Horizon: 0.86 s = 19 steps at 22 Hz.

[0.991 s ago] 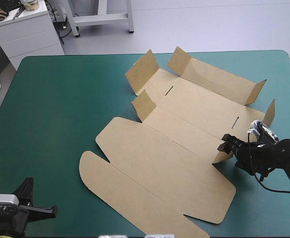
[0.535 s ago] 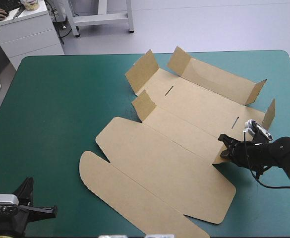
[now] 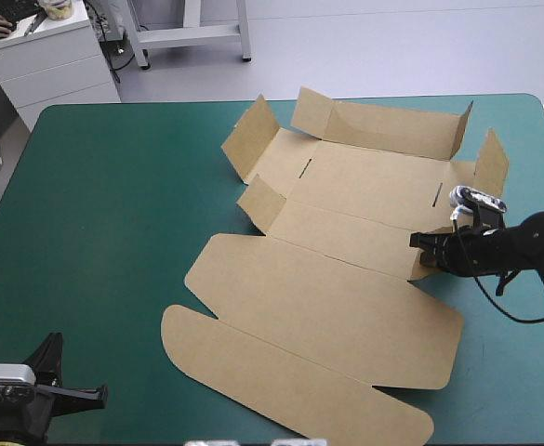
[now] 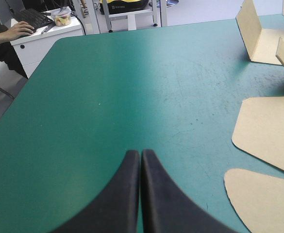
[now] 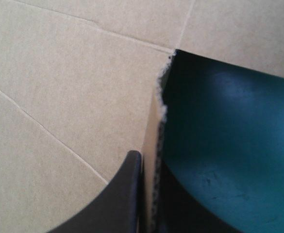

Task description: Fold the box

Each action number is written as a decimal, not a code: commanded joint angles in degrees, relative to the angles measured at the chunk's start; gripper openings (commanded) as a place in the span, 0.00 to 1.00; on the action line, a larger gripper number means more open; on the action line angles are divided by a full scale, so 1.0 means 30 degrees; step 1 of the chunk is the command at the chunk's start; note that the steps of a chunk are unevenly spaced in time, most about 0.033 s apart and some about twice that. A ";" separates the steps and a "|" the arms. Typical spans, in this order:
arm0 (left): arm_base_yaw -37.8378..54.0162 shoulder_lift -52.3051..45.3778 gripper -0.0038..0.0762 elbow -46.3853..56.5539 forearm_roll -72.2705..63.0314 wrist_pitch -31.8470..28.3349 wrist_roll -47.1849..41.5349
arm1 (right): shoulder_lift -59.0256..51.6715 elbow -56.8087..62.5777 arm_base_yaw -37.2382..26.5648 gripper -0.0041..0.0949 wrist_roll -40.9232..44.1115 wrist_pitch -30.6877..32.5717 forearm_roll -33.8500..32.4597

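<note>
box [image 3: 346, 307] pivoted | right tool [image 3: 423, 249] pinching its edge | left tool [image 4: 141, 154] near-left corner

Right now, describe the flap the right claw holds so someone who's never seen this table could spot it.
The brown box lies spread on the teal-green table. Follow the narrow strip beyond its lid panel toward the table's right edge: the small flap at that end stands upright. Unlike the other raised flaps, it sits clamped in the right claw.

Lab-like workroom: teal-green table [image 3: 113, 204], white drawer cabinet [image 3: 53, 67], keyboard [image 4: 32, 18].
</note>
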 commanded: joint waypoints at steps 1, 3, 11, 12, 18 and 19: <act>-0.0121 -0.0212 0.04 -0.0355 -0.0261 -0.1368 -0.0046 | 0.1262 -0.3445 -0.0033 0.04 -0.0397 0.2692 -0.1204; -0.0121 -0.0212 0.04 -0.0355 -0.0261 -0.1368 -0.0046 | 0.2757 -0.5558 -0.0033 0.04 -0.0965 0.4004 -0.1297; -0.0121 -0.0212 0.04 -0.0355 -0.0261 -0.1368 -0.0046 | 0.8218 -1.2898 0.3461 0.04 -0.1587 0.8040 -0.7253; -0.0121 -0.0212 0.04 -0.0355 -0.0261 -0.1368 -0.0046 | 0.8605 -1.3431 0.3903 0.04 -0.1587 0.8040 -0.7712; -0.0121 -0.0212 0.04 -0.0355 -0.0261 -0.1368 -0.0046 | 1.0866 -1.6540 0.7295 0.04 -0.3978 0.7746 -0.9068; -0.0121 -0.0212 0.04 -0.0355 -0.0261 -0.1368 -0.0046 | 1.1039 -1.6756 0.7766 0.04 -0.4478 0.7642 -0.9256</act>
